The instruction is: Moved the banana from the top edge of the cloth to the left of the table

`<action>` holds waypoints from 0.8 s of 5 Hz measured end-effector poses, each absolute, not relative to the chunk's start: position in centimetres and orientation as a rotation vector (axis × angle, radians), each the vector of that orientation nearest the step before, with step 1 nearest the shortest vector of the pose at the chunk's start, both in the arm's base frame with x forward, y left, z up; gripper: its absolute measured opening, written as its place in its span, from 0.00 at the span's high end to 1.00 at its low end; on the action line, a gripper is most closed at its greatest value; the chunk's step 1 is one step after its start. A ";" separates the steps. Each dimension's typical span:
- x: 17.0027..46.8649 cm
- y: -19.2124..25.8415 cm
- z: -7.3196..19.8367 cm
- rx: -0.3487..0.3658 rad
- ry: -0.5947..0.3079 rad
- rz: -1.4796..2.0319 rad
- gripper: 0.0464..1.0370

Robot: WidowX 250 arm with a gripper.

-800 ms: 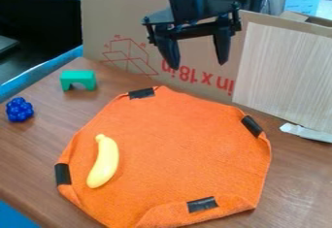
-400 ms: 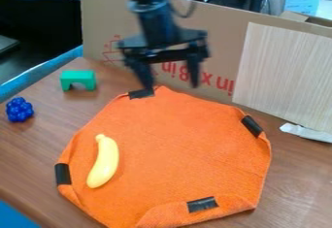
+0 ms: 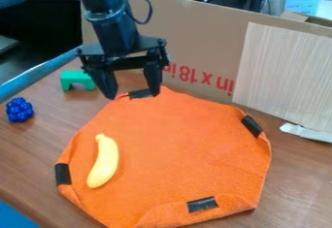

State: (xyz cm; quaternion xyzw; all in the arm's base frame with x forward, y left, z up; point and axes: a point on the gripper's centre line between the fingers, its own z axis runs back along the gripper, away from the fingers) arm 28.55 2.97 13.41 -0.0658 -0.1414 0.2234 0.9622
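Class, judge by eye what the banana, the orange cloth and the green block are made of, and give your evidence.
Banana: probably smooth plastic, evenly yellow with a soft sheen.
Cloth: fabric, perhaps felt or towelling; matt, with folded, rumpled edges.
Green block: painted wood or plastic, flat-coloured with clean edges; the look leaves it open.

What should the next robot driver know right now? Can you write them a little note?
Gripper: open and holding nothing, at the cloth's far edge in the picture.
Banana: lying on the left part of the orange cloth, away from its top edge.
Nearby: a green arch block and a bumpy blue toy on the table.
Done: the banana isn't at the top edge, but it isn't on the bare table either.
Left: probably grasp it and set it down on the table's left side.
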 end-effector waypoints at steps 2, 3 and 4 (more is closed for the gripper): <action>26.8 4.4 9.8 -0.022 -0.265 0.475 0.04; 25.8 5.5 8.4 0.054 -0.276 0.488 0.04; 24.9 6.6 7.3 0.132 -0.297 0.490 0.04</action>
